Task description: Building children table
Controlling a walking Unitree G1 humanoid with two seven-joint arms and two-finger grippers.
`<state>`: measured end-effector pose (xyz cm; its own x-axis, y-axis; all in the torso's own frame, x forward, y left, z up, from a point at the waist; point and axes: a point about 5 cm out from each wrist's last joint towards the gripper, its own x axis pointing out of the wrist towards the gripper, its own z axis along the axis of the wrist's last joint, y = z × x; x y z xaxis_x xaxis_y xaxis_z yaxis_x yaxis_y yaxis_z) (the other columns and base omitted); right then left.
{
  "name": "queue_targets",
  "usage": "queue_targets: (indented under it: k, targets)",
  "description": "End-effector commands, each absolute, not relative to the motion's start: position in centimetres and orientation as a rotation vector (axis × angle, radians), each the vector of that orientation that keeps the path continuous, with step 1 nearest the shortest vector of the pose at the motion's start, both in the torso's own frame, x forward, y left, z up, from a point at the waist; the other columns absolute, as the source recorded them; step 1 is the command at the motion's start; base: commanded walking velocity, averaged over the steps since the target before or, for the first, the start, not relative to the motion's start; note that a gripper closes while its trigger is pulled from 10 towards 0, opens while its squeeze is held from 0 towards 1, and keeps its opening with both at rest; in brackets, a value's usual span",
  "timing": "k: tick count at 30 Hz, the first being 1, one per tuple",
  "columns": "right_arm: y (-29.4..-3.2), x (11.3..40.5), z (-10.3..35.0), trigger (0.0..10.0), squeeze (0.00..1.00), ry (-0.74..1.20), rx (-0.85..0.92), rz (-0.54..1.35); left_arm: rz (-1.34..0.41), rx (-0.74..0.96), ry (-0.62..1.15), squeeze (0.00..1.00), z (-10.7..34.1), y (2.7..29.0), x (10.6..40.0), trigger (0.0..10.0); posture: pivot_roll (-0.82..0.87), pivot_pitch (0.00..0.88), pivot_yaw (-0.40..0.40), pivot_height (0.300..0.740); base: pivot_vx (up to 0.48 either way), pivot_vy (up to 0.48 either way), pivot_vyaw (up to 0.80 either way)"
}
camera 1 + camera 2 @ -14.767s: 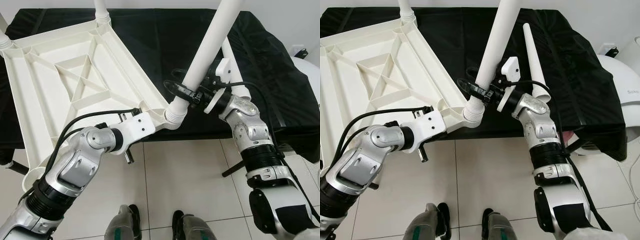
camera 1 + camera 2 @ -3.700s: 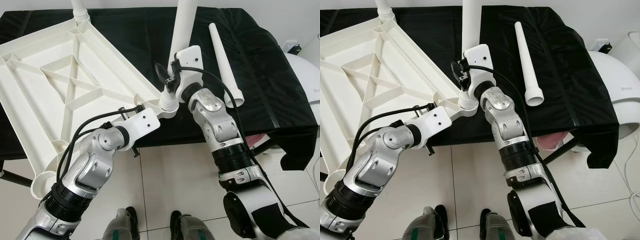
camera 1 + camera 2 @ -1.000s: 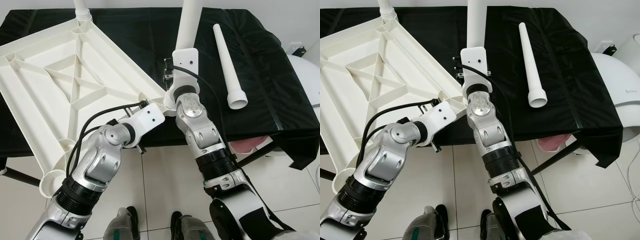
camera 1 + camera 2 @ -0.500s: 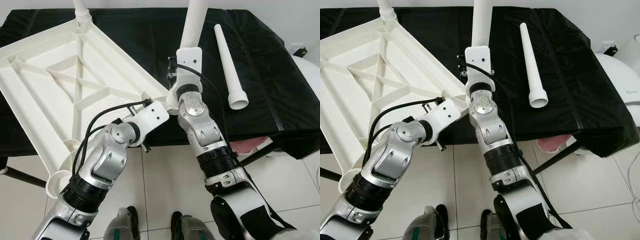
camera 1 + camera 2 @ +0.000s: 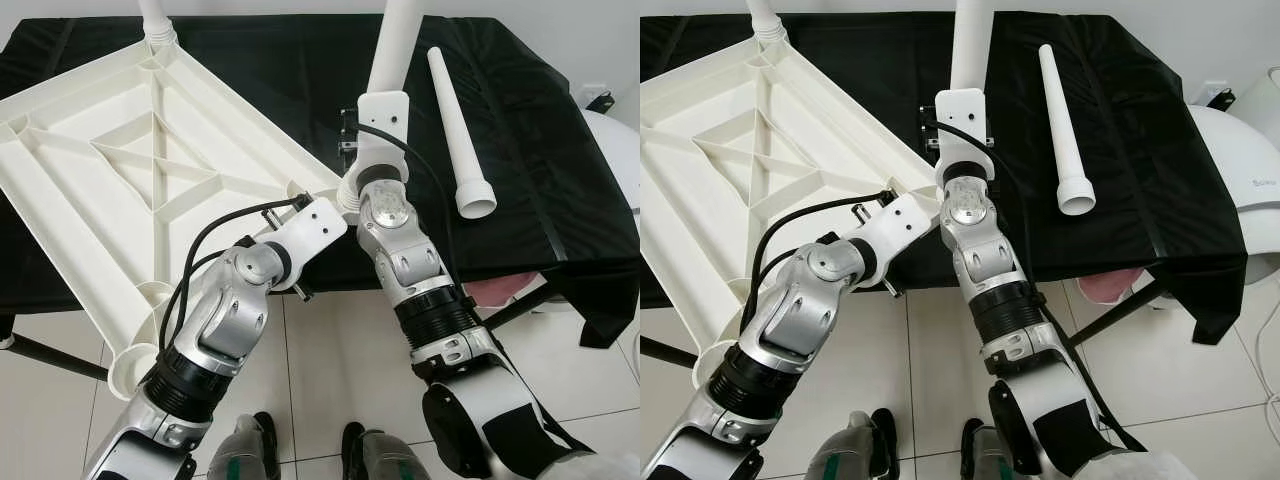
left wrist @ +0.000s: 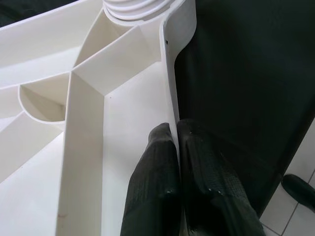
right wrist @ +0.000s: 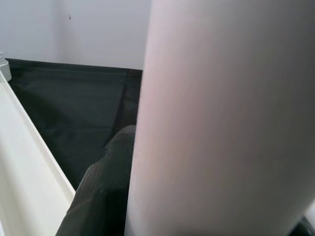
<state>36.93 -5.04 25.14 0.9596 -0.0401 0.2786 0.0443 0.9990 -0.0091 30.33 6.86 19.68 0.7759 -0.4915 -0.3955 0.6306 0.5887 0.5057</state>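
The white tabletop (image 5: pixel 150 170) lies upside down, ribs facing up, across the left half of the frame, tilted, partly on the black-draped bench (image 5: pixel 540 150) and partly overhanging the tiled floor (image 5: pixel 330 370). The left tool (image 6: pixel 174 142) pinches the tabletop's thin outer rim near its centre-frame corner, one black finger (image 6: pixel 152 182) inside the rim and the other outside, closed narrow on the plastic. Just past that grip sits the ribbed corner socket (image 6: pixel 135 10), and from it a white leg (image 5: pixel 970 45) rises toward the top centre of the frame. The right tool (image 5: pixel 352 135) sits at the lower part of this leg, just above the socket; in the right wrist view the leg fills most of the picture with one dark finger (image 7: pixel 101 191) beside it, so it seems to grip the leg, though the other finger is hidden. Another leg (image 5: pixel 155 18) stands at the tabletop's far corner, top left. A loose leg (image 5: pixel 458 125) lies on the bench at upper right, well apart from both tools, wide end toward the robot.
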Motion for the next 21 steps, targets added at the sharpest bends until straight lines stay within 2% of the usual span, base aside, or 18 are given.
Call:
queue_targets:
  k: [1, 21]
  targets:
    - [-9.69, 37.92, 20.18, 10.0, 0.0, -0.075, -0.089, -0.231, -0.591, 0.69, 0.208, 0.0, 19.6, 7.06, 30.25, 10.0, -0.07, 0.231, -0.022, 0.74, 0.0, 0.0, 0.0]
    - [-10.18, 38.04, 19.7, 10.0, 0.0, -0.059, -0.089, -0.371, -0.581, 0.662, 0.187, 0.0, 20.54, 6.28, 30.58, 10.0, -0.07, 0.231, -0.018, 0.74, 0.0, 0.0, 0.0]
